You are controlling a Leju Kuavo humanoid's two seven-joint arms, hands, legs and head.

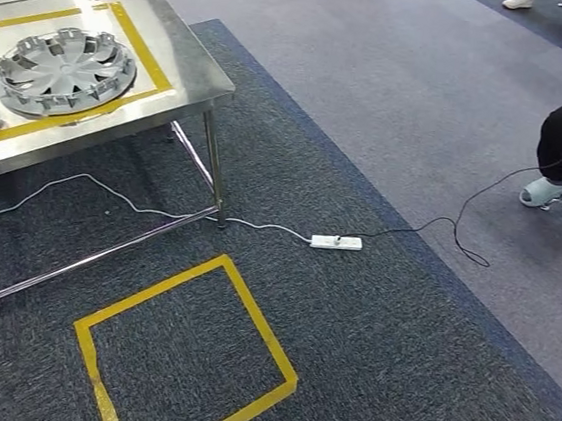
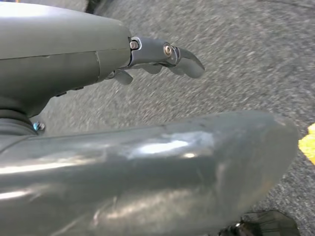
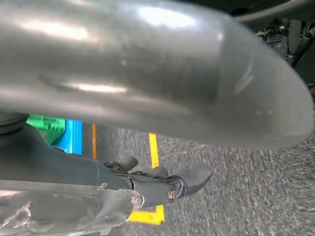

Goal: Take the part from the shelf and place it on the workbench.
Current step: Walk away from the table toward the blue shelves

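Left hand [image 2: 163, 59]: fingers spread, holding nothing.
Right hand [image 3: 163, 182]: fingers spread, holding nothing.
Risk: feet may snag the cable [image 1: 113, 193] by the workbench [image 1: 180, 59].

No readable text, labels, brands or numbers anywhere. Only markings: yellow tape lines framing a square on the workbench [image 1: 194, 71] and another square on the carpet [image 1: 396, 384], both blank.

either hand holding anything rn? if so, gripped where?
Nothing held. Left hand and right hand hang over the carpet, fingers apart. The hubcap lies on the workbench.
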